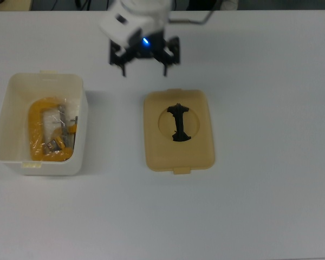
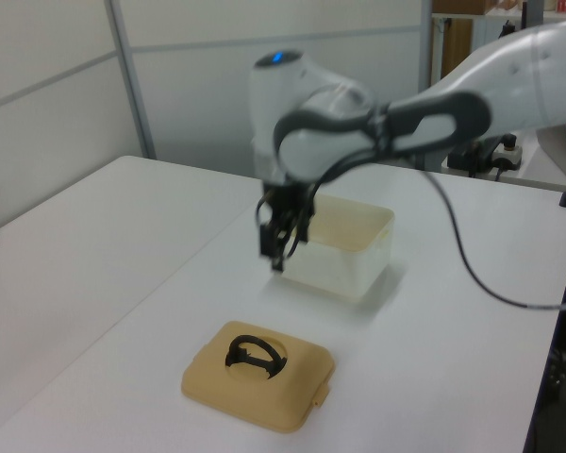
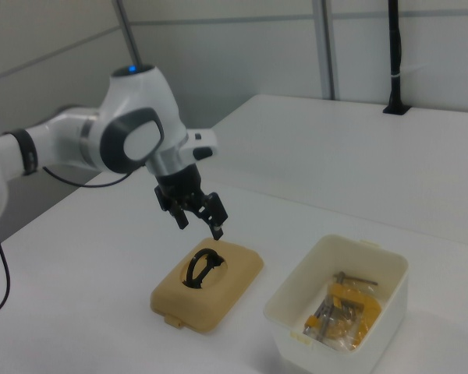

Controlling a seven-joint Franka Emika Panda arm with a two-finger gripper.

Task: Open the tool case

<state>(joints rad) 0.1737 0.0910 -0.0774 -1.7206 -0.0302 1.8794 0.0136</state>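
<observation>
The black fingers stood spread apart and held nothing; the two-finger gripper hung in the air above the bench, clear of the lid, at the far edge of the top view. The tan-yellow rounded plastic lid, black handle standing up over its round recess, lay flat on the white bench, set well to the top view's right of its box, so the case looked already opened. The small white plastic box of the tool case sat uncovered at the top view's left, holding what seemed a yellow clamp wrapped in clear plastic. Grey panelled walls closed the room behind.
</observation>
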